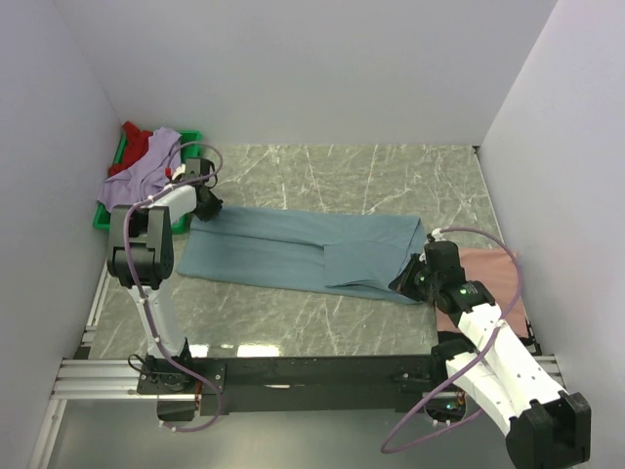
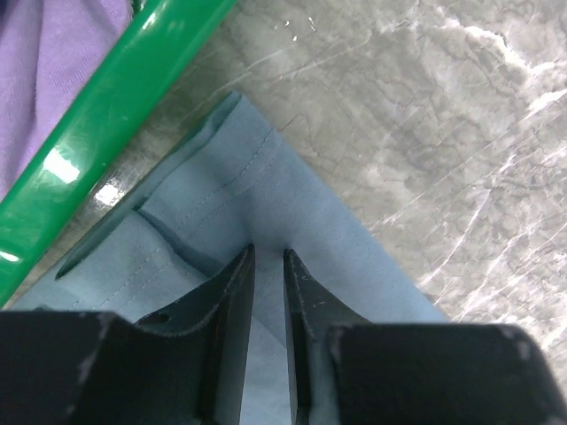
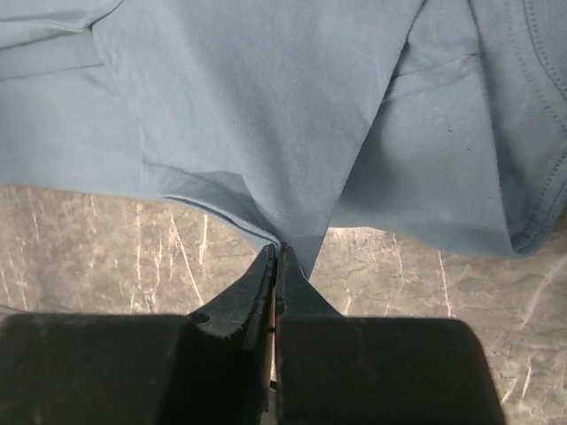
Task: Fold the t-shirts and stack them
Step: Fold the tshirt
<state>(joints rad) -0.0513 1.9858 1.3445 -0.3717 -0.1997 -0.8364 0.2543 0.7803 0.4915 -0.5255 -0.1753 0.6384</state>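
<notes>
Fingers (image 3: 252,288) of right gripper (image 3: 276,252) clenched on a thin fold of grey-blue t-shirt (image 1: 293,249), spread mid-table (image 1: 371,176); left gripper (image 2: 267,252) narrowly parted at the corner beside green tray (image 2: 106,97), hold undeterminable; risk: pinch slips, or uneven pull skews the fold.

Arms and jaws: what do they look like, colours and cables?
The left arm and right arm both have white links, black joints and a looping purple cable. The jaws are black, flat and tapered. A green light glows on the right arm.
</notes>
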